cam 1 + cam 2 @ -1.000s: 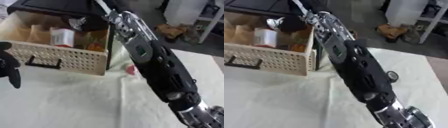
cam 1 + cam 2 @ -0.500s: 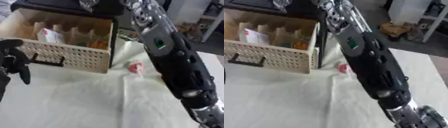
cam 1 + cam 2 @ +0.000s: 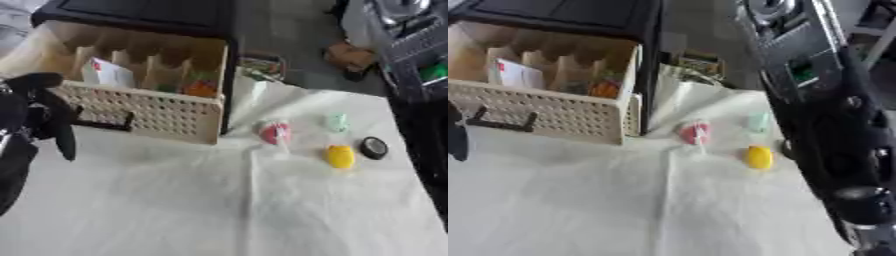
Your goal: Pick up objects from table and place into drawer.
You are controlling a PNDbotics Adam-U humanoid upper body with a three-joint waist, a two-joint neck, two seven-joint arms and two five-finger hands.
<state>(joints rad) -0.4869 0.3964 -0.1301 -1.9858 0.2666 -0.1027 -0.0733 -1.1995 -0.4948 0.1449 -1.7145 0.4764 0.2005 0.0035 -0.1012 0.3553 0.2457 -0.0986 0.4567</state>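
The cream perforated drawer (image 3: 149,112) stands pulled out at the upper left, its black handle (image 3: 105,124) facing me. Inside lie a white packet with red print (image 3: 107,74) and an orange item (image 3: 201,89). On the white cloth to its right lie a red-pink object (image 3: 275,132), a pale green one (image 3: 337,121), a yellow one (image 3: 339,156) and a round black one (image 3: 374,147). My left hand (image 3: 39,112) hangs open at the left edge, just left of the handle, holding nothing. My right arm (image 3: 824,115) runs along the right side; its hand is out of view.
A black cabinet top (image 3: 140,11) sits over the drawer. Beyond the table's far edge, clutter lies on the grey floor (image 3: 280,30). The white cloth (image 3: 236,205) spreads wide in front of me.
My right arm has swung from over the drawer to the right, uncovering the objects on the cloth. The whole view has shifted. The left hand now shows closer to the handle.
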